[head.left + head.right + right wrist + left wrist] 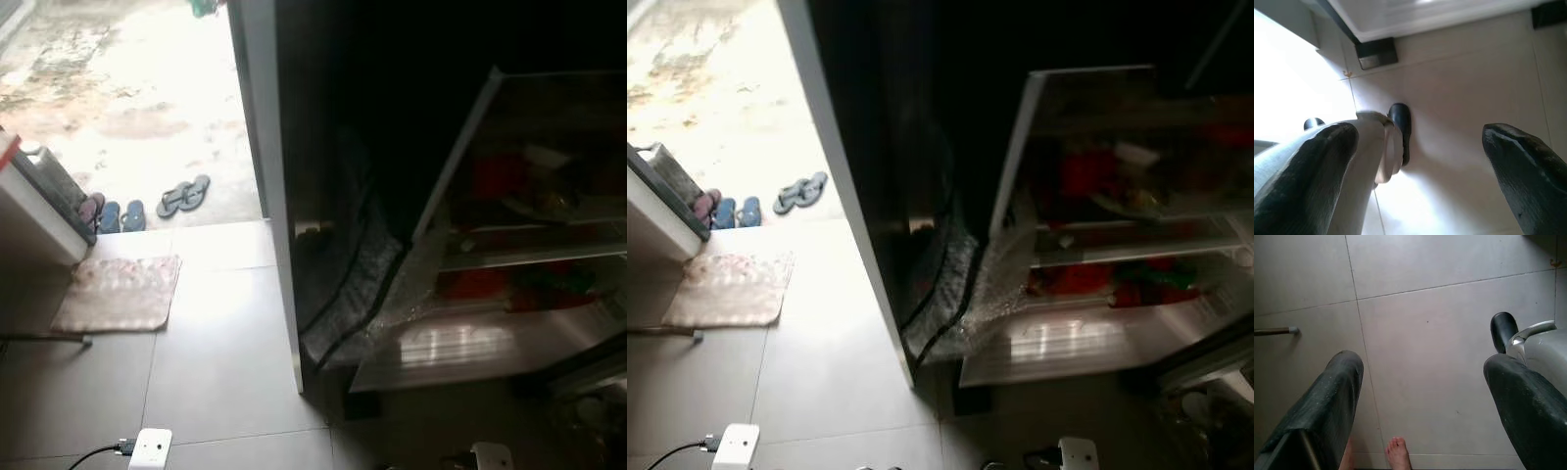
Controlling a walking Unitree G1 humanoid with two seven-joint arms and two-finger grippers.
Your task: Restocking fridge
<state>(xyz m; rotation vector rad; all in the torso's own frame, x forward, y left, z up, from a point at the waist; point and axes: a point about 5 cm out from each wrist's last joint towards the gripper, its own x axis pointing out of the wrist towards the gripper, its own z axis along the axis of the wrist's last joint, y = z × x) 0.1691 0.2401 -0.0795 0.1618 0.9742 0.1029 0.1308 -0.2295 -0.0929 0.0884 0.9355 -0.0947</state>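
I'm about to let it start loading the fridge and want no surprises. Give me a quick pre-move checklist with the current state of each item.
1. Fridge door open: ok, swung wide, shelves exposed.
2. Shelf space free: cannot tell; red items sit inside, the rest is dark.
3. Left hand ready: ok, fingers apart, pointing at the floor tiles, holding nothing.
4. Right hand ready: ok, fingers apart, holding nothing.
5. Item to stock in hand: not ok.
6. Floor safe nearby: not ok, a person's bare foot is close beneath the left hand.
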